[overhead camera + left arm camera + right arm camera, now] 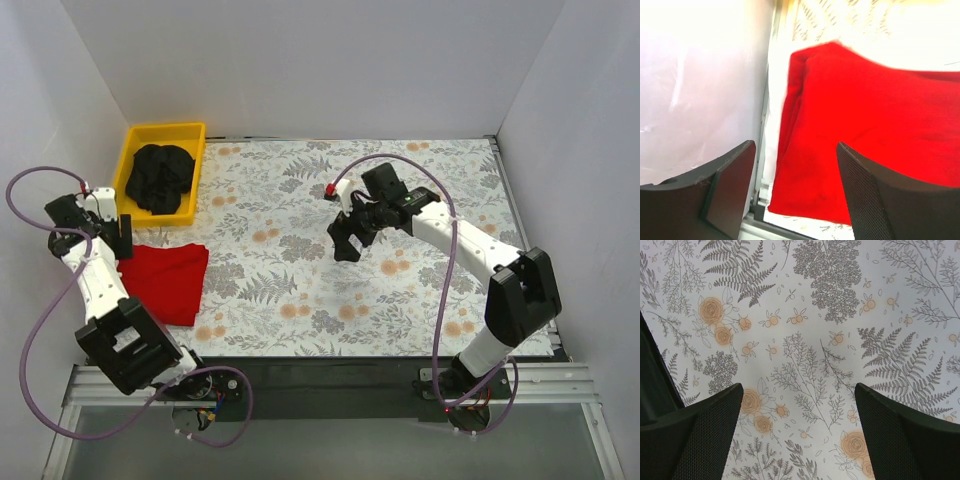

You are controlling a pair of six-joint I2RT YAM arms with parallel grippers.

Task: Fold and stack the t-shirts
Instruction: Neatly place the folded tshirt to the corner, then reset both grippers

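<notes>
A bright red t-shirt lies folded at the left edge of the floral table cover. It fills part of the left wrist view. A black t-shirt lies crumpled in a yellow bin at the back left. No white t-shirt is in view. My left gripper is open and empty, just above the far left edge of the red shirt. My right gripper is open and empty over the bare cover in the middle of the table.
The grey-and-orange floral cover spans the table. White walls enclose the left, back and right. The table's left metal edge runs right beside the red shirt. A black rail runs along the near edge by the arm bases.
</notes>
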